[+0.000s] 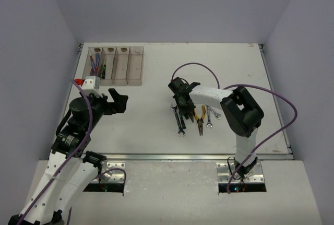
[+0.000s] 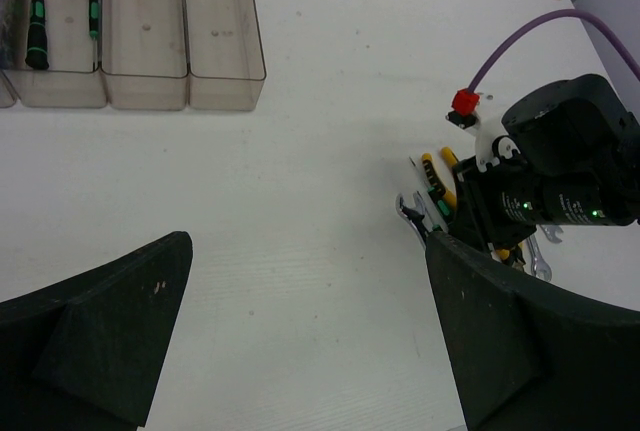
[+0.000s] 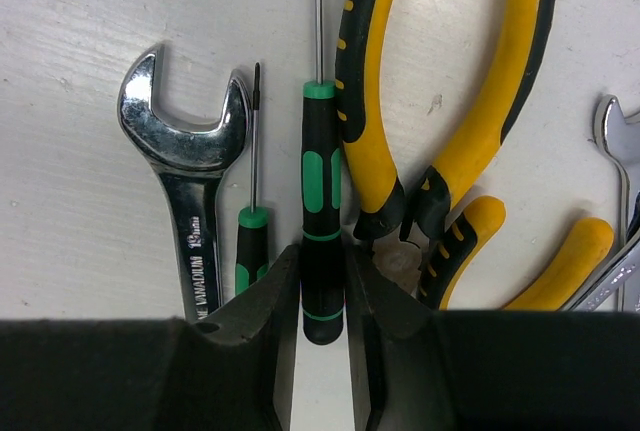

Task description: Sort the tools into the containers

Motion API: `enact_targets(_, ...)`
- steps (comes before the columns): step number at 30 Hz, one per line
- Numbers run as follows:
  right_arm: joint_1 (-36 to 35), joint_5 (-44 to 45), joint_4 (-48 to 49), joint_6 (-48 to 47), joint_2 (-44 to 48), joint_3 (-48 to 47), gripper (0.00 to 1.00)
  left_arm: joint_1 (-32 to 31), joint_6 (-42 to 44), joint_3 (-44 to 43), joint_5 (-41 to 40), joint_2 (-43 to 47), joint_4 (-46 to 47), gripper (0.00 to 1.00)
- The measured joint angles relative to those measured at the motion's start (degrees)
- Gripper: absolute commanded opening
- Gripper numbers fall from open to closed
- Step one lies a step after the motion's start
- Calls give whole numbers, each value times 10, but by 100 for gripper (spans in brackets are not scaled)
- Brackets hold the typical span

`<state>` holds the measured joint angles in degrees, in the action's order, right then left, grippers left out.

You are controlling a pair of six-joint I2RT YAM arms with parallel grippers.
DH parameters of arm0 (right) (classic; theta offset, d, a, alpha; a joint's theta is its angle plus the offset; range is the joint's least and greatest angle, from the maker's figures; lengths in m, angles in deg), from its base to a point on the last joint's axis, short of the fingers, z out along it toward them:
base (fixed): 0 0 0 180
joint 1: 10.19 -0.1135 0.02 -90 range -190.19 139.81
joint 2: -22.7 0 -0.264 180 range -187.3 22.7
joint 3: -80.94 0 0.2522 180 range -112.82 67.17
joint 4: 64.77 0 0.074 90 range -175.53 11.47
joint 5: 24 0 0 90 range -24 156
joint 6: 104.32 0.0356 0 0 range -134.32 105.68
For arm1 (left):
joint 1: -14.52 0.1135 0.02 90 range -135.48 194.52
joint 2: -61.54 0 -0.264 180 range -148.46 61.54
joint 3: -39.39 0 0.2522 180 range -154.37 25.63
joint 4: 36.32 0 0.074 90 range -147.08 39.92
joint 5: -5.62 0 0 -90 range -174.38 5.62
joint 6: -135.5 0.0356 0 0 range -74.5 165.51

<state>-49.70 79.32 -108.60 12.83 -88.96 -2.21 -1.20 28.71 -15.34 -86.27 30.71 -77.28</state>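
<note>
The right gripper (image 3: 322, 286) is clamped on the green-black screwdriver (image 3: 322, 181), crowded between a smaller screwdriver (image 3: 250, 251) and yellow pliers (image 3: 372, 151) (hardly any side room), while the left gripper (image 2: 308, 251) gapes over open table (image 2: 300, 181) near the containers (image 2: 225, 91).

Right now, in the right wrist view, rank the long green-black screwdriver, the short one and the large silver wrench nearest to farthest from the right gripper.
1. long green-black screwdriver, between the fingers of the right gripper.
2. short green-black screwdriver, just left of it.
3. large silver wrench, farthest left.
</note>
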Motion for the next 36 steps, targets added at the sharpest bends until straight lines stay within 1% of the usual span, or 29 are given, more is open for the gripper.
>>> enact_targets(2,0,0,3,1,3,4,2,0,0,0,0,0,0,100)
enact_targets(3,0,0,7,1,5,7,0,0,0,0,0,0,0,100)
enact_targets(8,0,-2,12,7,31,33,0,0,-4,0,15,-3,1,100)
enact_targets(11,-1,-5,-4,12,88,59,0,0,-33,1,63,-11,18,100)
enact_targets(13,-1,-21,1,16,170,89,0,0,-77,23,121,-10,78,100)
enact_targets(16,0,-71,57,16,322,145,0,0,-160,94,216,-11,225,100)
enact_targets(19,0,-165,120,12,443,189,0,-4,-254,161,302,-45,371,100)
enact_targets(22,0,-289,177,10,513,225,0,-26,-327,183,346,-101,498,100)
enact_targets(24,-1,-350,208,14,530,238,0,-47,-350,184,358,-128,548,100)
enact_targets(27,-1,-430,249,29,539,247,0,-80,-363,176,372,-140,608,91)
enact_targets(31,-4,-507,299,51,545,249,0,-115,-361,153,377,-155,652,79)
enact_targets(32,-5,-516,307,56,546,249,0,-123,-359,147,375,-161,658,71)
enact_targets(33,-8,-528,317,60,547,249,0,-128,-358,143,372,-167,663,67)
enact_targets(36,-12,-545,335,68,545,249,0,-144,-353,139,361,-188,662,46)
